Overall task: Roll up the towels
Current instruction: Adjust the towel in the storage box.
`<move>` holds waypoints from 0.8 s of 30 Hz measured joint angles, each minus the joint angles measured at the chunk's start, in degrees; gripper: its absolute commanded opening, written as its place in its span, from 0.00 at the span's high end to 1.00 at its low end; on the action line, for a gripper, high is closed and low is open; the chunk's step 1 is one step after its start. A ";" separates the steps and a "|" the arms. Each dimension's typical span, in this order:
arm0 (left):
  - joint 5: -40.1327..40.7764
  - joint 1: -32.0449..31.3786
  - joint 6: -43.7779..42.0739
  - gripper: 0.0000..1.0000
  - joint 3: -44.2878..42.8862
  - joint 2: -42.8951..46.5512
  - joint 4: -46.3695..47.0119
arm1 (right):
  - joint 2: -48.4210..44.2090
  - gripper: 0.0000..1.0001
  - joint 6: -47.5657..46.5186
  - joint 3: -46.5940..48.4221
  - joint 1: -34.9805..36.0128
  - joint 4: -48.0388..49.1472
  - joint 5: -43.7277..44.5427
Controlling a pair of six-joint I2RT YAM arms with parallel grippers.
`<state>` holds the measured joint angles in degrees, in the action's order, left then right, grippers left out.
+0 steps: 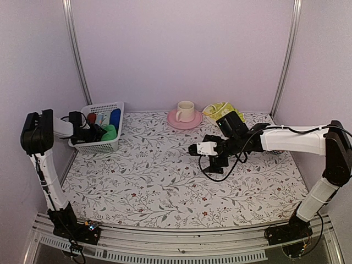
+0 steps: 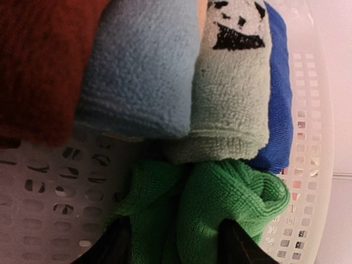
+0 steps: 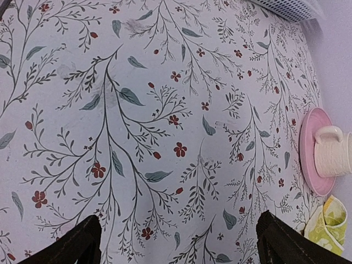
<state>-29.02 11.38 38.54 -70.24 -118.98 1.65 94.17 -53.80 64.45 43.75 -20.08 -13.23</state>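
Left wrist view has the left gripper [image 2: 176, 234] straddling the bundled green towel [image 2: 247, 192] in the basket [image 2: 313, 137] at the far left corner of the table [image 1: 165, 187], pinching or freed I cannot tell, so withdrawing could drag it loose, while the right gripper [image 3: 176, 242] hangs mid-table, jaws spread wide and empty, the yellow towel [image 3: 327, 228] crumpled at the far edge.

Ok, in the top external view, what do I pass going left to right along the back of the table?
white basket with the green towel in it → pink saucer carrying the cream cup → pale yellow towel, partly behind the right arm
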 measured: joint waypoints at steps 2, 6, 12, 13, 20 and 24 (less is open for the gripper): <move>1.49 -0.26 -0.35 0.42 -0.02 0.48 -0.74 | 0.00 0.01 -0.02 0.00 0.17 0.00 0.24; 5.66 -0.81 -0.61 0.38 0.04 2.45 -2.97 | 0.09 0.01 -0.04 0.00 0.50 0.00 0.70; 13.07 -1.64 -1.77 0.40 -0.48 6.32 -7.15 | 0.17 0.01 -0.09 0.00 0.72 0.00 0.79; 13.97 -1.73 -2.16 0.40 -0.98 6.45 -7.85 | 0.17 0.01 -0.09 0.00 0.83 0.00 0.81; 17.70 -2.47 -3.56 0.40 -1.33 6.69 -10.10 | 0.17 0.01 -0.24 -0.02 1.14 0.00 0.83; 20.96 -4.24 -4.52 0.42 -0.11 10.03 -10.78 | 0.17 0.01 -0.26 -0.02 1.22 0.00 0.94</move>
<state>-8.05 7.14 34.02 -70.35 -108.95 -9.13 94.35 -54.06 64.42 44.97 -20.08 -12.29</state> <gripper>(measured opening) 0.600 0.989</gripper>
